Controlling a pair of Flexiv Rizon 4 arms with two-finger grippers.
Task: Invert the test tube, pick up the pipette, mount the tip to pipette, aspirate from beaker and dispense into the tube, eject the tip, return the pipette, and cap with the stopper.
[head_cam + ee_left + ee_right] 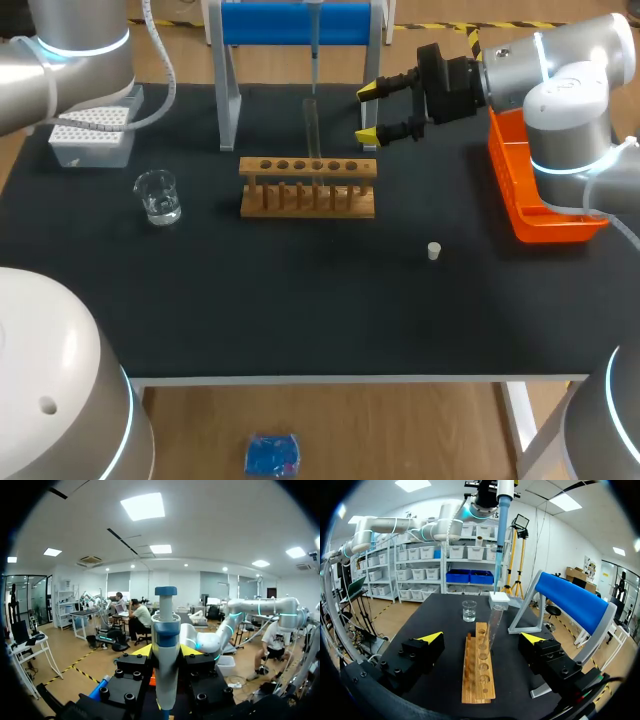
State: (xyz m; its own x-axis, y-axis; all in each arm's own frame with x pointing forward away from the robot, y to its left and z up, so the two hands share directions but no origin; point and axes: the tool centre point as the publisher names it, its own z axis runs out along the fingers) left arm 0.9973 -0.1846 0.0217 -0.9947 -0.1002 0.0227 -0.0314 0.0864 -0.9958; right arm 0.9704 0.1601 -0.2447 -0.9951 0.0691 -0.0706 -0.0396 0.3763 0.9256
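Pipette, blue and white plastic point(314, 50), hung over the clear glass test tube point(311, 125); dispensing seemed in hand.
Head view: one tube in one wooden rack point(308, 187), one glass beaker point(158, 196), one white stopper point(434, 251) lying apart; right gripper point(385, 112) gaped, empty. Left wrist view: left gripper point(166, 651) clamped the pipette. Right wrist view: tube upright, uncapped; ejecting, returning and capping seemingly undone.

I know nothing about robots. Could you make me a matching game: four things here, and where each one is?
1 beaker
2 stopper
3 pipette
4 test tube

A upright in the wooden rack
B gripped in the left claw
C alone on the table, right of the rack
D left of the rack, holding clear liquid

Pairs: 1-D, 2-C, 3-B, 4-A
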